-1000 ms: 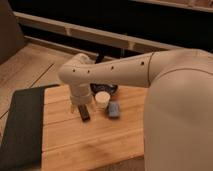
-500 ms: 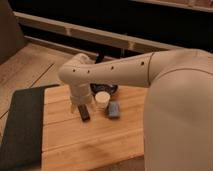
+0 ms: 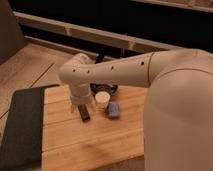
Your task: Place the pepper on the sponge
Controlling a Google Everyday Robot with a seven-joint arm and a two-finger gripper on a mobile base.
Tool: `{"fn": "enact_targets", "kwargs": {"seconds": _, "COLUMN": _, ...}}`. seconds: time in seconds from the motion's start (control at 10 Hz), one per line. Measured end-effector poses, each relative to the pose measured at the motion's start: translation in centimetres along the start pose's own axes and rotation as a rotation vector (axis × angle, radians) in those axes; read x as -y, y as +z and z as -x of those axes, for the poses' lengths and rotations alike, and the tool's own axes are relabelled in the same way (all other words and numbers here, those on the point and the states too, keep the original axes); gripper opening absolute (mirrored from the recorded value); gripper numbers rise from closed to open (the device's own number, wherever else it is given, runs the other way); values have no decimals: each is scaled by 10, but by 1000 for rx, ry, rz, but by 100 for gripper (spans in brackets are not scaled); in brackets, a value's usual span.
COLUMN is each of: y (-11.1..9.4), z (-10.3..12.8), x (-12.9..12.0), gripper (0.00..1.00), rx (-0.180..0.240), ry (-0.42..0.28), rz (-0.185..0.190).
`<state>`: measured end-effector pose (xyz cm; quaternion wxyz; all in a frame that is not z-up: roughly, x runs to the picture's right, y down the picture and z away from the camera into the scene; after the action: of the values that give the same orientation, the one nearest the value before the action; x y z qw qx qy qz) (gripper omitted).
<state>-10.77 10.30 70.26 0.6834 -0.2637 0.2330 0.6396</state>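
Observation:
The blue-grey sponge (image 3: pixel 114 110) lies on the wooden table (image 3: pixel 90 142), just right of a white cup (image 3: pixel 102 100). The pepper is hidden or out of view. My arm reaches in from the right and bends down at the wrist. My gripper (image 3: pixel 81 107) hangs well above the table to the left of the cup, in view at the far end of a black rectangular bar (image 3: pixel 85 115). It stands open and I see nothing held in it. The gripper is well away from the sponge.
A large dark grey mat (image 3: pixel 22 127) covers the table's left side. A dark bowl-like thing (image 3: pixel 107 89) sits behind the cup, partly hidden by my arm. The robot's white body (image 3: pixel 180 125) fills the right. A dark ledge runs along the back.

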Motion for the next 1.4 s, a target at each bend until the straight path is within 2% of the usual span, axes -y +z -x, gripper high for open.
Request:
{"fn": "enact_targets", "kwargs": {"seconds": 0.3, "y": 0, "z": 1, "x": 0, "gripper": 65, "rx": 2, "ry": -1, "rz": -2}}
{"fn": "enact_targets", "kwargs": {"seconds": 0.5, "y": -7, "z": 16, "x": 3, "gripper": 65, "rx": 48, "ry": -44, "rz": -24}}
{"fn": "enact_targets", "kwargs": {"seconds": 0.6, "y": -16, "z": 34, "x": 2, "gripper": 65, "rx": 98, "ry": -104, "rz": -48}}
{"fn": "enact_targets", "kwargs": {"seconds": 0.8, "y": -42, "z": 69, "x": -22, "gripper": 65, "rx": 211, "ry": -271, "rz": -74}}
{"fn": "enact_targets", "kwargs": {"seconds": 1.1, "y": -86, "z": 106, "x": -69, "gripper": 65, "rx": 373, "ry": -508, "rz": -76}}
{"fn": "enact_targets", "kwargs": {"seconds": 1.4, "y": -90, "z": 109, "x": -72, "gripper": 65, "rx": 386, "ry": -528, "rz": -81}}
